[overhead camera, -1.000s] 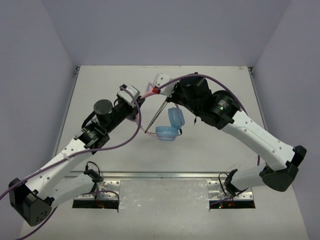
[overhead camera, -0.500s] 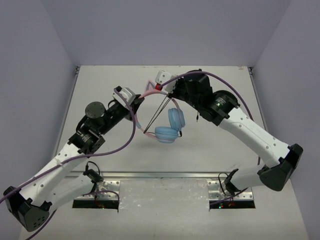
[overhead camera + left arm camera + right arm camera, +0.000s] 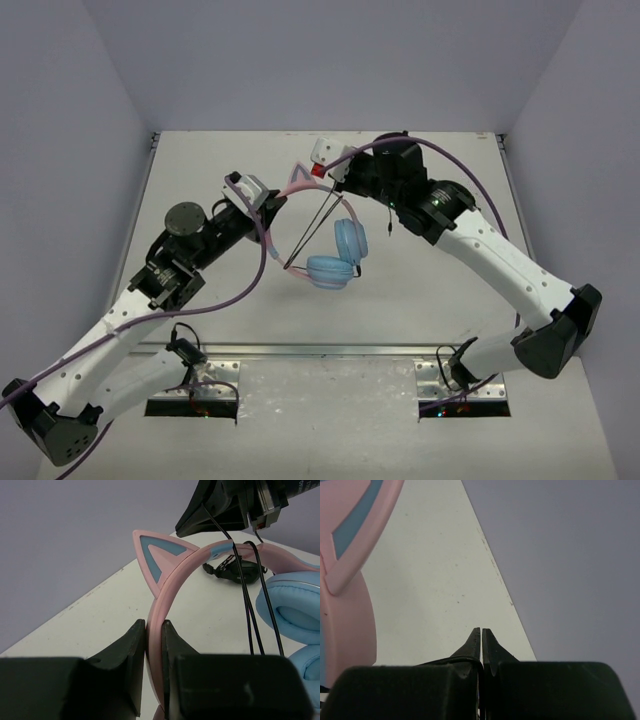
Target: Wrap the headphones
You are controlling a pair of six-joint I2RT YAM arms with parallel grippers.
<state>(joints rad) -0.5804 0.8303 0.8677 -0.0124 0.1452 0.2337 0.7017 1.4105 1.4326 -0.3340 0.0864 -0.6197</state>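
Wrap judged to be under way rather than finished, with the cable stretched out in open air and lying snug only where it loops over the headband. Holding the headphones (image 3: 333, 252) up off the table (image 3: 200, 170), between the two arms: left gripper (image 3: 154, 630) clamped on the pink headband (image 3: 172, 590), one finger to each side, just below a cat ear (image 3: 160, 555); right gripper (image 3: 481, 632) pressed shut, tips together with no gap, on the thin black cable (image 3: 250, 615), traced in the left wrist view rising into its fingers. Drawn taut from there, down across the arch of the headband and on towards the light-blue ear cups (image 3: 328, 271) at the low end of the headset. Next, by this reading: carry the pinched cable round the headband for another turn, keeping it tense enough to lie close yet not so tight as to pull out of the jaws, and keeping the left grip steady so as not to let the headset swing or twist. Counting up: one pair of headphones; two ear cups; one cat ear plain in the left wrist view, plus a pink-and-blue shape cropped at the edge of the right wrist view, possibly the second ear but too cut off to say; three strands of cable running side by side; two arms, two grippers
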